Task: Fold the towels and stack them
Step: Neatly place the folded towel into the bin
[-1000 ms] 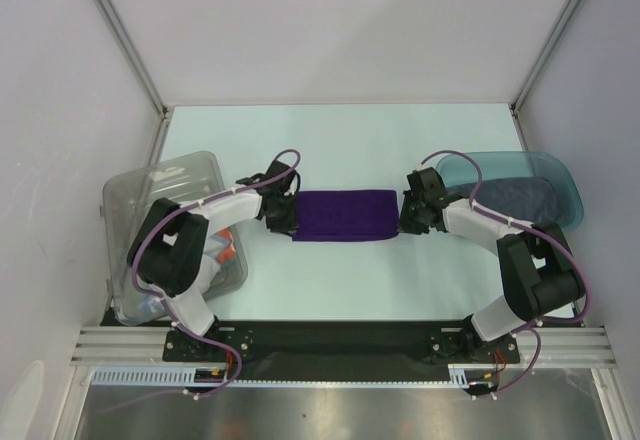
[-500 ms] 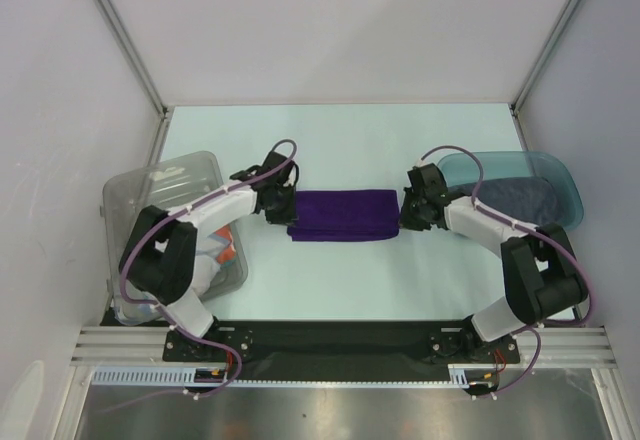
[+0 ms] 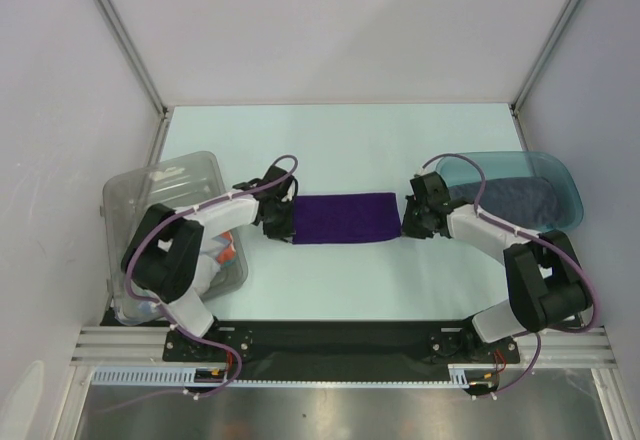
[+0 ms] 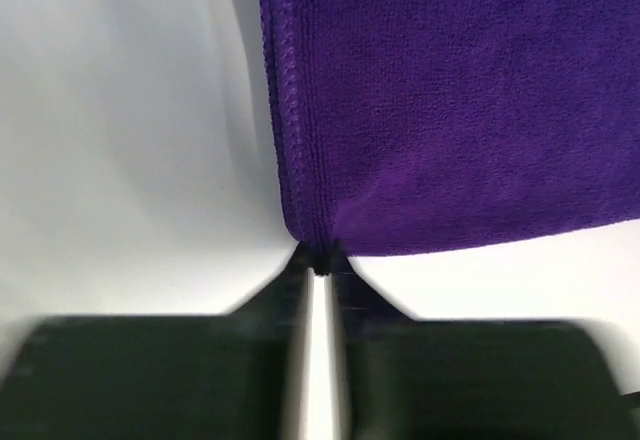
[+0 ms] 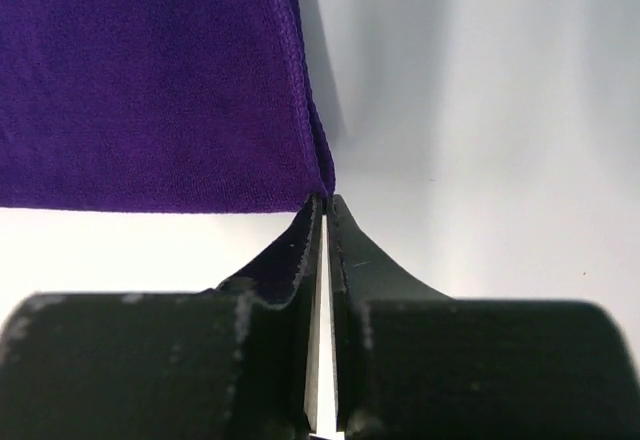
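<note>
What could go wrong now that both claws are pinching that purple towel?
1. The left gripper and the right gripper each pinch only the very tip of a near corner of the purple towel. A corner might slip out when it is lifted.
2. The right gripper works close beside the teal tray, so a wide swing could nudge it.

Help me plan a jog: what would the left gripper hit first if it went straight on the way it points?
The purple towel: the left gripper is shut on its corner, so it would likely bunch the cloth.
</note>
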Action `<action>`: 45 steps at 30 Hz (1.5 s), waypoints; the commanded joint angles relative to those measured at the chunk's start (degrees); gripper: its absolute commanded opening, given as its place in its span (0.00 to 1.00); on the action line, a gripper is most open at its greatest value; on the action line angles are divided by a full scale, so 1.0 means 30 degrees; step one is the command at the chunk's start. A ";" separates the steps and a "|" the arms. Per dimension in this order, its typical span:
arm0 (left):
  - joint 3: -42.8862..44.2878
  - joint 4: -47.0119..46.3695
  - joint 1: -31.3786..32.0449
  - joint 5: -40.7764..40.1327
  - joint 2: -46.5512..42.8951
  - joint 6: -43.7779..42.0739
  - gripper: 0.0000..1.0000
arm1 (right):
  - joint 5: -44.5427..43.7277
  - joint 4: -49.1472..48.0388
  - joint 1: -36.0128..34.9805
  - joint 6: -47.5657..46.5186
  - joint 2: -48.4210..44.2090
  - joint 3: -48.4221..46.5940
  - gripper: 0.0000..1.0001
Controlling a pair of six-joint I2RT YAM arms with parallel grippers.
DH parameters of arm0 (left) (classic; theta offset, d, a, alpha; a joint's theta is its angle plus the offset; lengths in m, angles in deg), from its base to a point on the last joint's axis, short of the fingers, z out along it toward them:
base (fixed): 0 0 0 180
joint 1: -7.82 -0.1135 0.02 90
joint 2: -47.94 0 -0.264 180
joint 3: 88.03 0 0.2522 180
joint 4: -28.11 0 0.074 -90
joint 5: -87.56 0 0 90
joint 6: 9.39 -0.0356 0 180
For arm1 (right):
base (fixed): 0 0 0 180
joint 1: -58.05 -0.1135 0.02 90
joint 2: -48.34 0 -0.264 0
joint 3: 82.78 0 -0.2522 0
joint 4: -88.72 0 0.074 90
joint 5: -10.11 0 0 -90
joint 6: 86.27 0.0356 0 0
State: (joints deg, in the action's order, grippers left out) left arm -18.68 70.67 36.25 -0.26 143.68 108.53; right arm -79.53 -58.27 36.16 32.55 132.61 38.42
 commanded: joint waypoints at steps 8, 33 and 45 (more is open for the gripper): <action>0.3402 0.2875 -0.0012 -0.2041 -0.0479 -0.0635 0.41 | 0.0876 0.3220 0.0061 -0.0991 -0.1283 -0.2503 0.37; 0.6428 0.2119 -0.0129 -0.1282 0.3917 -0.0841 0.35 | 0.3130 0.0645 0.0091 -0.2633 0.2176 -0.3150 0.15; 0.5612 0.1216 -0.0041 0.0792 0.1630 -0.1340 0.40 | 0.3840 0.0554 0.0468 -0.3155 0.3461 -0.5435 0.50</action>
State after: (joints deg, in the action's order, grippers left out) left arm -0.04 77.03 36.18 -1.31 150.89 105.51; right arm -64.79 -57.84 35.78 26.15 141.51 25.87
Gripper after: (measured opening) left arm 0.407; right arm 0.453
